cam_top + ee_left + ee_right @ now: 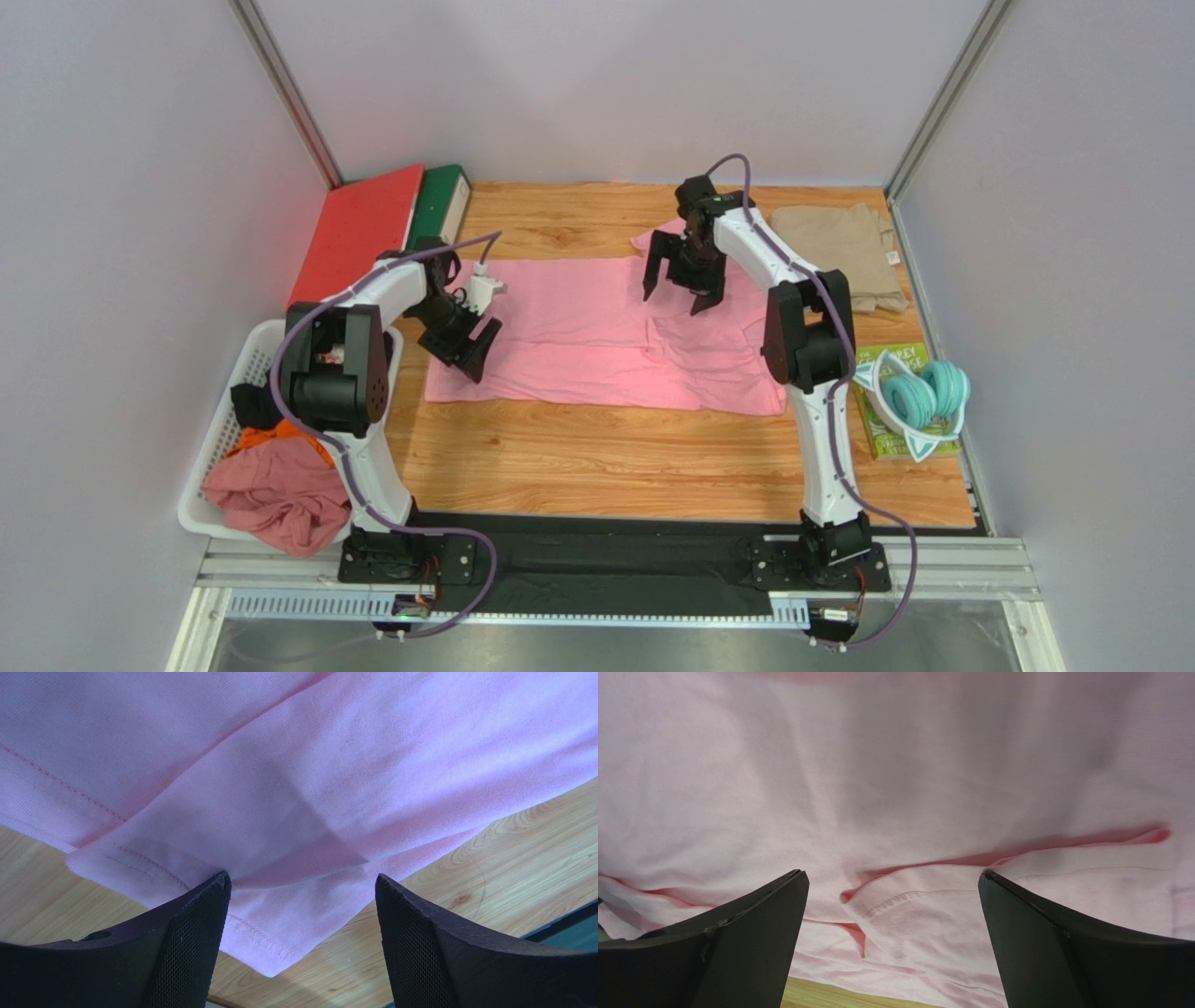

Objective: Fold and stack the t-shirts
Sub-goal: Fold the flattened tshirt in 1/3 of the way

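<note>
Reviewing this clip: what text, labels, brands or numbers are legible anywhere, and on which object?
No text can be read.
Green packet under the headphones: any print is too small to read.
Red case, green case: no lettering shows.
Pink t-shirt: no label or print in view.

Bare wood strip [631, 462] before pink t-shirt [561, 343] passable; basket [213, 451] blocks left, headphones [929, 395] right.

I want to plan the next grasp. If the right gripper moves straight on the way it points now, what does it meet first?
Most likely the pink t-shirt: it fills the view ahead of the open right gripper, a hemmed fold lying nearest. How far off is unclear.
</note>
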Available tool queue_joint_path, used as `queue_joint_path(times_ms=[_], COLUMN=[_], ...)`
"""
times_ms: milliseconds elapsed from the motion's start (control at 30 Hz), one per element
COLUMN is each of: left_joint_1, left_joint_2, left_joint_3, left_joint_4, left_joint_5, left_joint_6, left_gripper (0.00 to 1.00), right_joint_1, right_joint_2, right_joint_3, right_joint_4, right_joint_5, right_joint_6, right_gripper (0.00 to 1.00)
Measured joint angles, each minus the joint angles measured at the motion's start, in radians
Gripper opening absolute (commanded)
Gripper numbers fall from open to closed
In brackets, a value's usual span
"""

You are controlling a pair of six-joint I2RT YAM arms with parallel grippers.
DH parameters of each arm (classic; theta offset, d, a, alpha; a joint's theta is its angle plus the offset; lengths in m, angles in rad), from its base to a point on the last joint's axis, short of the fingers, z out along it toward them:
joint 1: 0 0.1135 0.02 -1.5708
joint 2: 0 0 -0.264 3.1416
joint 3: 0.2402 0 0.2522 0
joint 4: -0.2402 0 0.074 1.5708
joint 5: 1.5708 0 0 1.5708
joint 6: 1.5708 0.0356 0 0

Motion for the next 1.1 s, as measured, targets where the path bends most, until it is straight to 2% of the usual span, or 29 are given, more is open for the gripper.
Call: queue_joint_path(times_ms=[100,200,300,367,533,733,933,1100], left_joint_1=[0.0,0.0,0.0,0.0,0.0,0.0,0.0,0.0], left_joint_2=[0.0,0.0,-0.004,-0.006,-0.01,-0.01,-0.01,-0.01], left_joint_3=[0.0,0.0,0.0,0.0,0.0,0.0,0.0,0.0], left_joint_4=[0.0,-0.002,-0.004,-0.005,-0.01,-0.011,-0.011,-0.013], left_joint_5=[0.0,0.0,0.0,0.0,0.0,0.0,-0.003,-0.005], left_joint_6=[0.0,0.0,0.001,0.0,0.001,0.0,0.0,0.002], left_gripper=[0.82,0.82,0.82,0.82,0.82,0.82,0.82,0.82], right_joint_1=[-0.041,-0.083,-0.136,-0.158,-0.135,-0.084,-0.084,-0.087], right_joint_2=[-0.045,-0.174,-0.357,-0.422,-0.439,-0.359,-0.337,-0.232], right_joint_3=[-0.055,-0.223,-0.463,-0.562,-0.74,-0.76,-0.758,-0.724], right_joint_4=[0.022,0.084,0.197,0.28,0.494,0.627,0.674,0.655], right_joint_5=[-0.011,-0.058,-0.167,-0.248,-0.46,-0.647,-0.701,-0.723], right_joint_6=[0.011,0.034,0.09,0.134,0.218,0.273,0.286,0.273], right_gripper=[1.0,1.0,1.0,1.0,1.0,1.0,1.0,1.0])
